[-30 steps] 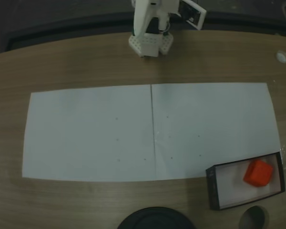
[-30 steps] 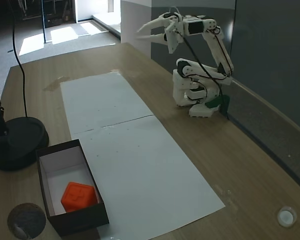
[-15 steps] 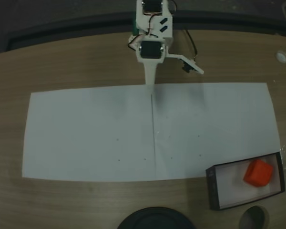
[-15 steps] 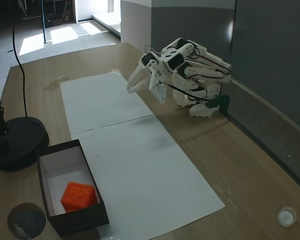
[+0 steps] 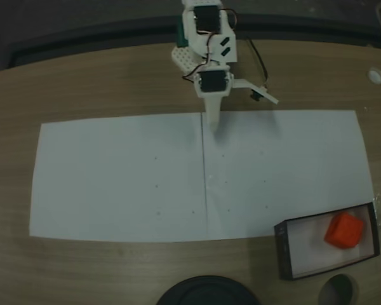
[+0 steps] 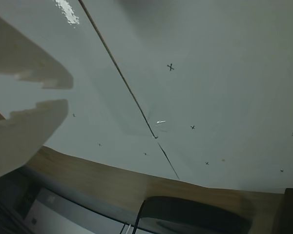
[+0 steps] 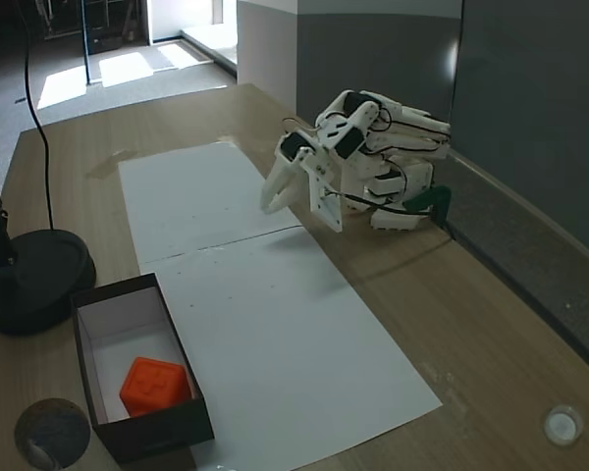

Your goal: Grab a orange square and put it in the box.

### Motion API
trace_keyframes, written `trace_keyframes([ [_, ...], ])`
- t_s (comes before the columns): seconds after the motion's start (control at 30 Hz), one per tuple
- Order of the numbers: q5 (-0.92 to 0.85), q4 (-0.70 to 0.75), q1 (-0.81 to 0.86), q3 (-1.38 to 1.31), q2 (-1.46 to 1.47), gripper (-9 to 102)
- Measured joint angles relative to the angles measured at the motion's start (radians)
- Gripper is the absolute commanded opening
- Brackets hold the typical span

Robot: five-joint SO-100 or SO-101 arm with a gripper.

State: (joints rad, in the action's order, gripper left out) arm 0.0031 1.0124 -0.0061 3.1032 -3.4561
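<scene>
— One orange cube (image 5: 343,230) is sitting inside the box (image 5: 284,252), toward its right end from above, well apart from the arm.

— And the tool (image 7: 299,208)?

— Its fingers are closed, gripping nothing, pointing down at the white paper (image 5: 114,178) near the seam. From the side, it is hovering over the far part of the desk (image 7: 491,324).
</scene>
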Motion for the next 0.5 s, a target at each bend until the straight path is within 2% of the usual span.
trace_keyframes([
  [0.23,0.000,0.259,0.005,-0.034,0.000,0],
  [0.5,0.000,0.273,0.049,-0.046,0.000,0],
])
